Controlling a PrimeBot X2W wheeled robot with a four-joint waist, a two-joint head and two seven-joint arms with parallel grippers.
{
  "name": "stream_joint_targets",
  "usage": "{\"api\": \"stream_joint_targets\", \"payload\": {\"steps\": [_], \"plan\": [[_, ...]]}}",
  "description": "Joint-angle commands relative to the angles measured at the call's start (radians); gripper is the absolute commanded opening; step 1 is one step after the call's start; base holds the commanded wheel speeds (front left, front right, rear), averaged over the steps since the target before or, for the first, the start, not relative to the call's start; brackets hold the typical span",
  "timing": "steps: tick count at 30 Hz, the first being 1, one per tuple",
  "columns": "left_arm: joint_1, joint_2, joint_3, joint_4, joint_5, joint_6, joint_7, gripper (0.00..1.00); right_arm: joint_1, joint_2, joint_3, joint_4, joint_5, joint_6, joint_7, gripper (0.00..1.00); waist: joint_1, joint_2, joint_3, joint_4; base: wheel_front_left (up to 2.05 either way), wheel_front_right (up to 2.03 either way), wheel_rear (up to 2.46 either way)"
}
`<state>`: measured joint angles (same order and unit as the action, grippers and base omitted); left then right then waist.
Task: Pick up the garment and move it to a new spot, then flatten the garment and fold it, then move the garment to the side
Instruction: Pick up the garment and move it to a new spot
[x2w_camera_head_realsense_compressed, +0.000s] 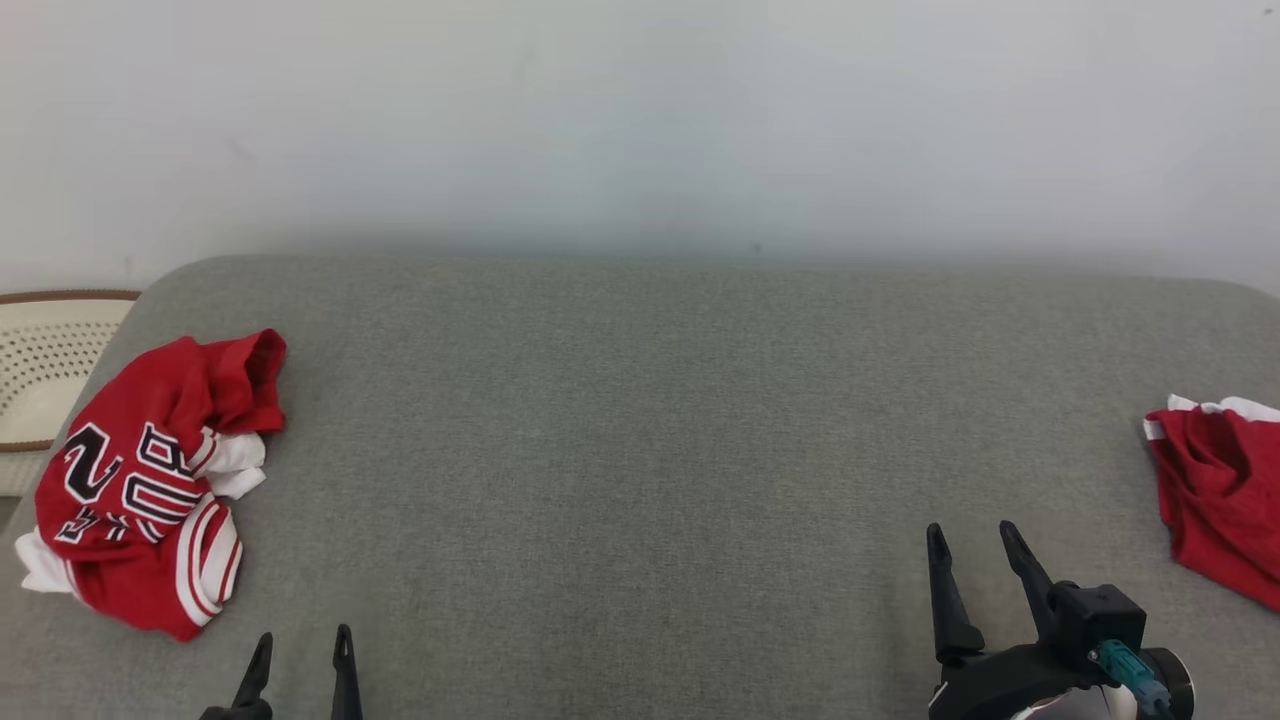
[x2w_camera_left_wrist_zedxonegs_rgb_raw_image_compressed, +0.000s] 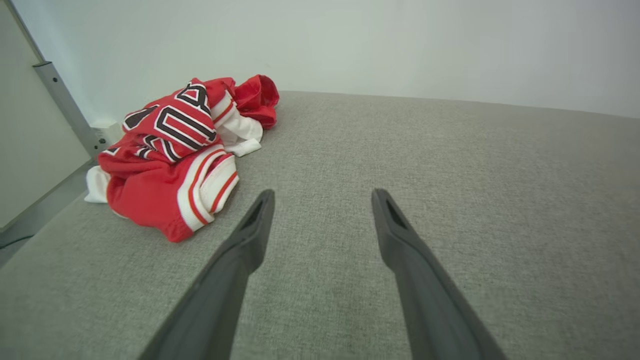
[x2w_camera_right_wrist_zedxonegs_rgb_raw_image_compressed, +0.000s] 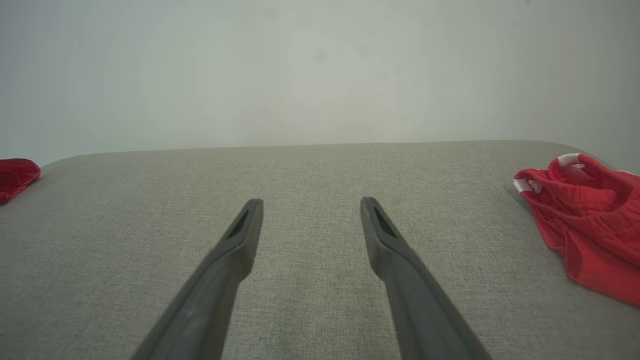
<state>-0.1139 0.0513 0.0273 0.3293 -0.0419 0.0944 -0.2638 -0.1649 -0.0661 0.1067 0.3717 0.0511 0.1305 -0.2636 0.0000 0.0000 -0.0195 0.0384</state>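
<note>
A crumpled red jersey (x2w_camera_head_realsense_compressed: 150, 480) with black-and-white lettering and white trim lies in a heap at the left end of the grey cushioned surface (x2w_camera_head_realsense_compressed: 640, 420). The left wrist view has this jersey (x2w_camera_left_wrist_zedxonegs_rgb_raw_image_compressed: 175, 155) ahead and to the left of the fingers. My left gripper (x2w_camera_head_realsense_compressed: 303, 640) is open at the lower left, right of the jersey and apart from it, holding nothing. A second red garment (x2w_camera_head_realsense_compressed: 1220, 490) lies bunched at the right edge, and it appears as a red heap (x2w_camera_right_wrist_zedxonegs_rgb_raw_image_compressed: 590, 225) in the right wrist view. My right gripper (x2w_camera_head_realsense_compressed: 973, 535) is open, left of that garment, empty.
A pale perforated basket (x2w_camera_head_realsense_compressed: 45, 365) with a brown rim stands beyond the surface's left end. A white wall (x2w_camera_head_realsense_compressed: 640, 120) rises behind the surface. A grey metal post (x2w_camera_left_wrist_zedxonegs_rgb_raw_image_compressed: 65, 107) stands left of the jersey in the left wrist view.
</note>
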Motion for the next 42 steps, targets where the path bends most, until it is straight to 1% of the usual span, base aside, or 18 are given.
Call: {"api": "stream_joint_targets", "payload": {"steps": [1, 9, 10, 20, 26, 30, 35, 39, 42], "plan": [[-0.004, 0.001, 0.005, 0.005, 0.003, 0.002, -0.001, 1.00, 0.008, 0.000, 0.007, -0.003, 0.006, 0.000, -0.001, 1.00, 0.0000, 0.0000, 0.008, 0.043, 0.00, 0.00, 0.00], [0.007, 0.002, 0.039, 0.006, 0.003, 0.010, -0.001, 1.00, -0.015, 0.000, 0.047, -0.016, 0.024, 0.000, -0.001, 1.00, 0.0000, 0.0000, 0.034, 0.165, 0.00, 0.00, 0.00], [0.007, 0.002, 0.039, 0.006, 0.003, 0.010, -0.001, 1.00, -0.015, 0.000, 0.047, -0.016, 0.024, 0.000, -0.001, 1.00, 0.0000, 0.0000, 0.034, 0.165, 0.00, 0.00, 0.00], [0.000, 0.001, 0.080, -0.005, 0.002, 0.020, -0.001, 1.00, -0.048, -0.008, 0.090, -0.015, 0.032, 0.000, -0.001, 1.00, 0.0000, 0.0000, 0.075, 0.314, 0.00, 0.00, 0.00], [0.003, 0.001, 0.108, 0.000, -0.007, 0.013, -0.001, 1.00, -0.055, -0.022, 0.106, -0.004, 0.032, 0.000, -0.001, 1.00, 0.0000, 0.0000, 0.081, 0.374, 0.00, 0.00, 0.00], [0.006, 0.000, 0.120, -0.001, -0.009, 0.007, -0.001, 1.00, -0.069, -0.025, 0.120, 0.002, 0.029, 0.000, -0.001, 1.00, 0.0000, 0.0000, 0.090, 0.382, 0.00, 0.00, 0.00], [-0.014, 0.000, 0.118, -0.009, -0.026, 0.010, -0.001, 1.00, -0.085, -0.040, 0.135, 0.003, 0.030, 0.000, -0.001, 1.00, 0.0000, 0.0000, 0.117, 0.369, 0.00, 0.00, 0.00], [-0.050, -0.001, 0.116, -0.007, -0.055, -0.004, -0.001, 1.00, -0.102, -0.056, 0.145, 0.002, 0.028, 0.000, -0.001, 1.00, 0.0000, 0.0000, 0.152, 0.348, 0.00, 0.00, 0.00], [-0.095, 0.000, 0.118, 0.007, -0.063, -0.024, -0.001, 1.00, -0.117, -0.069, 0.154, -0.003, 0.028, 0.000, -0.001, 1.00, 0.0000, 0.0000, 0.185, 0.329, 0.00, 0.00, 0.00]]}}
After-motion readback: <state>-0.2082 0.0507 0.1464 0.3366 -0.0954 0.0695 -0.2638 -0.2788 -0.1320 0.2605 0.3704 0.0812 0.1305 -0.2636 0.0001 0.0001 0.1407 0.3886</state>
